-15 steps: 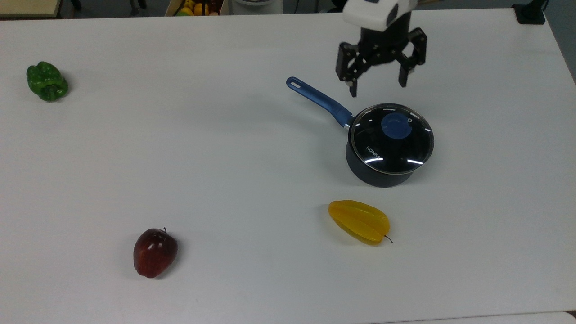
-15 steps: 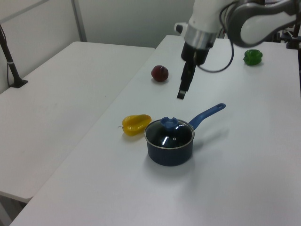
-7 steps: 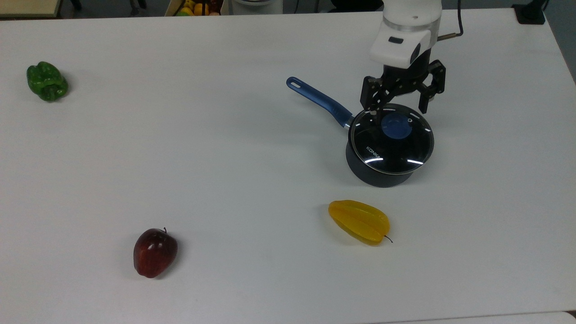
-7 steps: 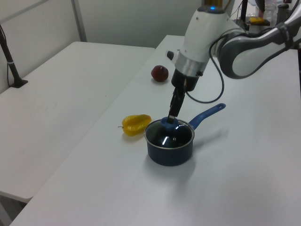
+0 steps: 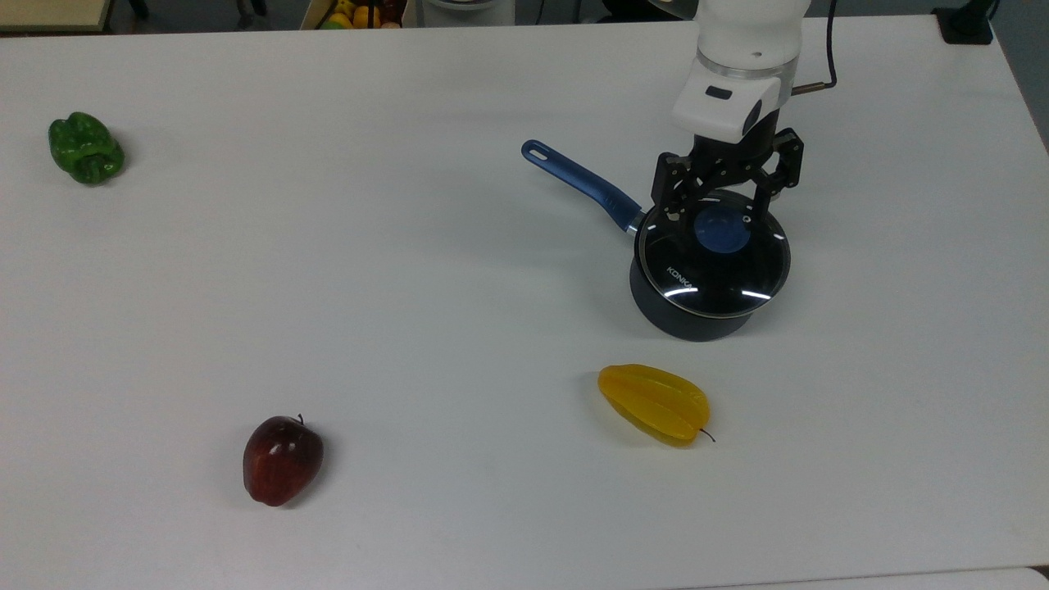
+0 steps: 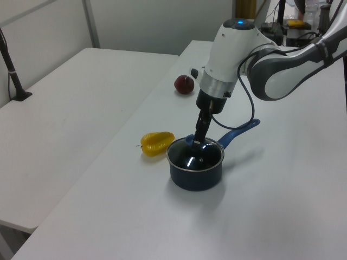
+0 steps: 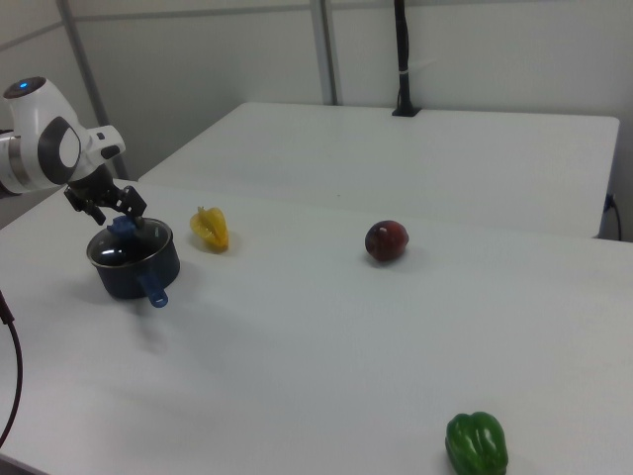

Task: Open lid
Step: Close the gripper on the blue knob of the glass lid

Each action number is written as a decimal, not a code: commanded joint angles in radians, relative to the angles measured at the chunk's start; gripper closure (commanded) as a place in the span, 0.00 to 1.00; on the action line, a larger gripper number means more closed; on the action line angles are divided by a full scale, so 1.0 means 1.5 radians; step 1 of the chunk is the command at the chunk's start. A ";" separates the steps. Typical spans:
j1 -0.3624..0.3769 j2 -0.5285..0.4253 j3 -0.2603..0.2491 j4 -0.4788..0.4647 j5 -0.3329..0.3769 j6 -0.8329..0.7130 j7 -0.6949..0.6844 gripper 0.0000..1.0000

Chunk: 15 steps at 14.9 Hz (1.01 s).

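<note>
The lid [image 5: 706,270] is a clear glass disc with a metal rim and a blue knob [image 5: 723,231]. It sits flat on the dark saucepan [image 5: 687,321], whose blue handle [image 5: 580,180] points to the top view's upper left. My gripper [image 5: 719,208] hangs at a slight slant over the lid, open, with one finger on each side of the knob and a gap to it. In the left view the gripper [image 6: 198,142] reaches the lid [image 6: 195,158] from above. In the right view the gripper [image 7: 117,222] is just over the saucepan [image 7: 135,265].
A yellow starfruit [image 5: 654,403] lies just in front of the saucepan in the top view. A red apple [image 5: 282,459] sits at the lower left and a green pepper [image 5: 85,147] at the far left. A box of fruit [image 5: 352,11] stands past the table's far edge.
The gripper has come down from above and behind the saucepan to the lid, staying open. Its fingers now flank the knob. The lid and saucepan have not moved.
</note>
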 commanded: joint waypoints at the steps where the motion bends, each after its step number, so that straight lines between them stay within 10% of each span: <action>1: 0.014 0.004 -0.010 0.005 -0.027 0.015 0.035 0.14; 15: 0.014 0.009 -0.010 0.004 -0.027 0.014 0.069 0.33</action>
